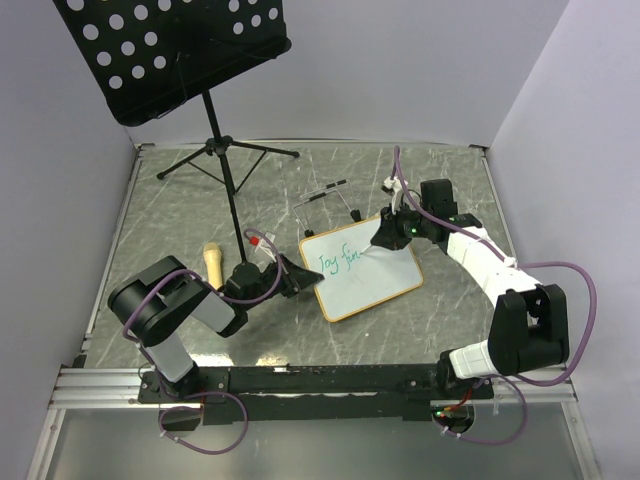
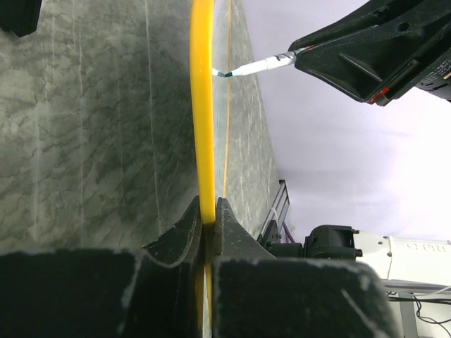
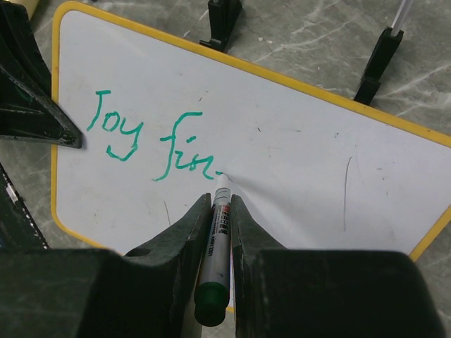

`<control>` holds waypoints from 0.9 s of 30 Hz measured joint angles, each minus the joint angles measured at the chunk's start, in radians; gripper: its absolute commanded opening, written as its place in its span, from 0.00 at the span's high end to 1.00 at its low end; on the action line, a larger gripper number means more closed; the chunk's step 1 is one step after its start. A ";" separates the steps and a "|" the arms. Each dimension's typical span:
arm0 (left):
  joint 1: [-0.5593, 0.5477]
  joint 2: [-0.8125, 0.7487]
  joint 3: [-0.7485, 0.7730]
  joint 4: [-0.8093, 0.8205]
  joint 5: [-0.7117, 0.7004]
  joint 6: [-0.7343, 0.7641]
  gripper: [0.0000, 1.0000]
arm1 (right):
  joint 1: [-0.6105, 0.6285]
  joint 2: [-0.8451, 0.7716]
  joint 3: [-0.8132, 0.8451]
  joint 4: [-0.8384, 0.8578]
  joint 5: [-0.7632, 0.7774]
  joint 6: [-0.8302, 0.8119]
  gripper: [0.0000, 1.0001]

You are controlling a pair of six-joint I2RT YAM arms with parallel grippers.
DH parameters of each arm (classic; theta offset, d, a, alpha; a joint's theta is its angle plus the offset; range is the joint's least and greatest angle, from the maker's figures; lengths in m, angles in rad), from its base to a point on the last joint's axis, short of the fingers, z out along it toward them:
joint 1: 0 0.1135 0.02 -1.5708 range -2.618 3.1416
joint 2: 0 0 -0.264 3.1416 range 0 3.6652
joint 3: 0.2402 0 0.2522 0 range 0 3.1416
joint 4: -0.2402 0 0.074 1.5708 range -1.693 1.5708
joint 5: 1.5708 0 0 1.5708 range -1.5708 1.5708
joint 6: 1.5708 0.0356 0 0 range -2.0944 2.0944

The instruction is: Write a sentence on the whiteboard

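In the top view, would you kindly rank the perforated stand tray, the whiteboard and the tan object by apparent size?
1. perforated stand tray, though raised nearer the camera, so possibly inflated
2. whiteboard
3. tan object

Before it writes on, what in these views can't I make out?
Top external: the green writing on the whiteboard is too small to read reliably; the right gripper covers part of the marker.
Left wrist: the board shows edge-on in the left gripper, so its face is hidden.
Right wrist: the marker's label is blurred; the gripper's fingers hide the board's near edge, the picture's edge cuts its right corner.
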State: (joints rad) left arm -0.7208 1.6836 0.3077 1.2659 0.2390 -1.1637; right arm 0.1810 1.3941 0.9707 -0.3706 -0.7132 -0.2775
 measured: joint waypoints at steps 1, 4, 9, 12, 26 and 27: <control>0.000 0.000 0.000 0.000 0.000 0.000 0.99 | 0.000 0.000 0.000 0.000 0.004 0.000 1.00; 0.000 0.000 -0.001 -0.002 0.000 -0.001 0.99 | 0.000 0.000 0.000 0.001 0.014 0.003 1.00; 0.001 0.000 -0.001 -0.007 0.000 -0.003 0.99 | 0.000 0.000 0.000 0.005 0.033 0.012 1.00; 0.002 0.000 -0.001 -0.008 0.000 -0.004 0.99 | 0.000 0.000 0.000 0.011 0.043 0.021 1.00; -0.001 0.000 -0.001 -0.008 0.000 -0.008 0.99 | 0.006 0.000 0.000 0.029 0.061 0.035 1.00; -0.001 0.000 -0.001 -0.008 0.000 -0.008 0.99 | 0.007 0.000 0.000 0.030 0.061 0.035 1.00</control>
State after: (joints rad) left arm -0.7216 1.6840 0.3069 1.2583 0.2386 -1.1717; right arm 0.1883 1.3937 0.9707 -0.3408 -0.6518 -0.2428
